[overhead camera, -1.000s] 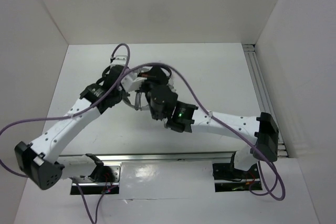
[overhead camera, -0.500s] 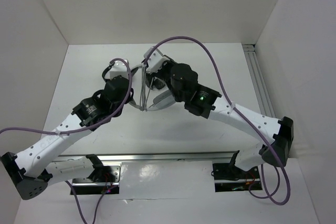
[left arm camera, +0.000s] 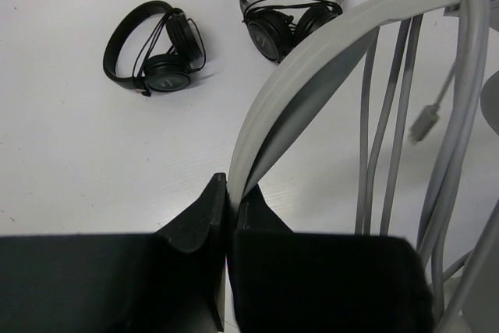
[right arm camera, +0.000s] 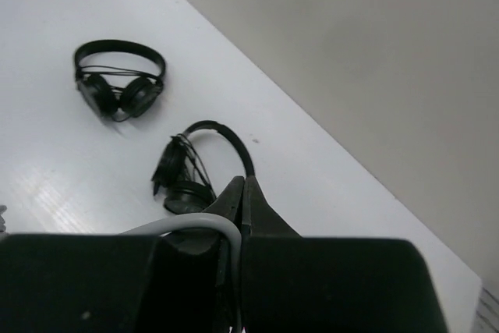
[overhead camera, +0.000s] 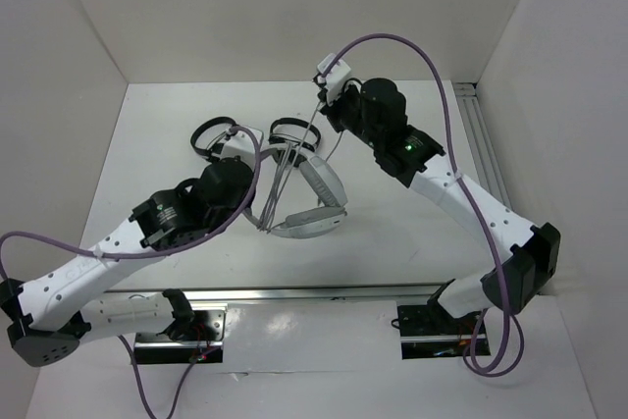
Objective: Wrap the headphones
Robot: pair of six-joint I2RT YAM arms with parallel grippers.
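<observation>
The light grey-white headphones (overhead camera: pixel 316 205) hang in the air above mid-table, band (left arm camera: pixel 312 60) arching up. My left gripper (left arm camera: pixel 231 185) is shut on the lower end of that band; in the top view it sits at the band's left side (overhead camera: pixel 257 191). Several strands of the thin grey cable (left arm camera: pixel 405 115) hang over the band, and its plug (left arm camera: pixel 425 122) dangles. My right gripper (right arm camera: pixel 244 185) is shut on the cable (right arm camera: pixel 203 225) and holds it up behind the headphones (overhead camera: pixel 326 120), a strand running taut down to the band.
Two small black headphones (overhead camera: pixel 214 134) (overhead camera: pixel 292 130) lie behind the grey pair, near both grippers. White walls enclose the table on three sides. A metal rail (overhead camera: pixel 486 164) runs along the right edge, another (overhead camera: pixel 294 293) along the front.
The right arm has swung up and back to the right, drawing the cable with it. The left gripper has moved only a little.
</observation>
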